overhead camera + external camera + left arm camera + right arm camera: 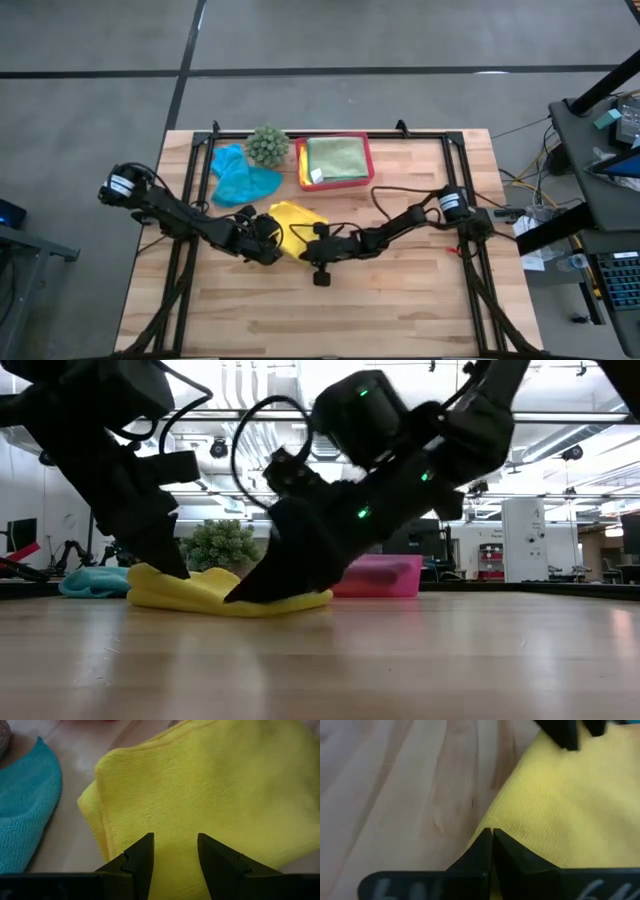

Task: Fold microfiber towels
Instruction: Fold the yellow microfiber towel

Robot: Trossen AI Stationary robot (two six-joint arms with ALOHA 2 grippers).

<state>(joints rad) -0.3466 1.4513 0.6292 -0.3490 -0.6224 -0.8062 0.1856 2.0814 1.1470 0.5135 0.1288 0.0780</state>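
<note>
A folded yellow towel (292,220) lies flat mid-table, also seen as a low pad in the low view (200,592). My left gripper (175,849) stands open over the towel's left part, slanting down. My right gripper (491,834) is shut, its tips at the towel's near edge by the bare wood. A teal towel (240,178) lies crumpled at the far left. A green towel (336,157) lies in the pink tray (371,160) on other folded cloths. My left gripper sets its two spread fingertips (146,842) on the top layer of the yellow towel, near its left end (182,574), slanting down from the table's left. The towel lies flat on the table under them. My right gripper has its shut fingertips (238,596) against the yellow towel's near edge (506,826) at table height, coming low from the table's right. Whether they reach under the edge, I cannot tell.
A small spiky green plant (267,145) stands at the far edge between the teal towel and the pink tray. Bare wood (330,310) stretches along the table's near side. A black frame (200,150) runs along the table's far edge and sides.
</note>
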